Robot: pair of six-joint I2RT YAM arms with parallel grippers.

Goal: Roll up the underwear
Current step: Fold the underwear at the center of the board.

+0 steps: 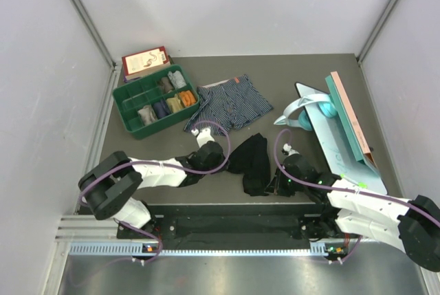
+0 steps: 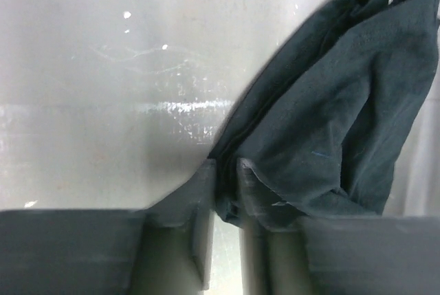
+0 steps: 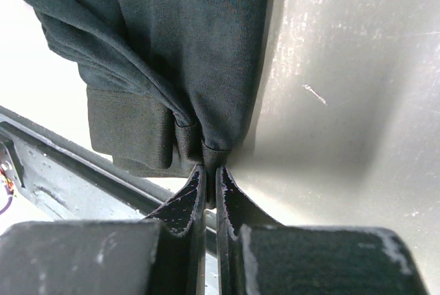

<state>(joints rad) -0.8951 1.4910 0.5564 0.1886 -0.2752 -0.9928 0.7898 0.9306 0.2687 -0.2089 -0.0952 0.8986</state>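
Black underwear (image 1: 253, 163): soft matte knit, crumpled into a long, rumpled heap on the grey worktop (image 1: 275, 75) between the two arms.
Left pincer (image 2: 227, 181): nearly closed, nipping a folded edge of the black cloth.
Right pincer (image 3: 210, 171): squeezed tight on a gathered hem of the same cloth.
Striped underwear (image 1: 230, 104): spread flat beyond the black underwear, with thin white stripes and a small red tag.

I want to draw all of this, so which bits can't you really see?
1. Top view: the bundles in the green tray are too small to name.
2. Top view: the right gripper hides its fingertips under its own wrist.
3. Left wrist view: the black underwear runs behind the gripper, so its full shape is lost.
4. Right wrist view: the top edge cuts the same cloth.
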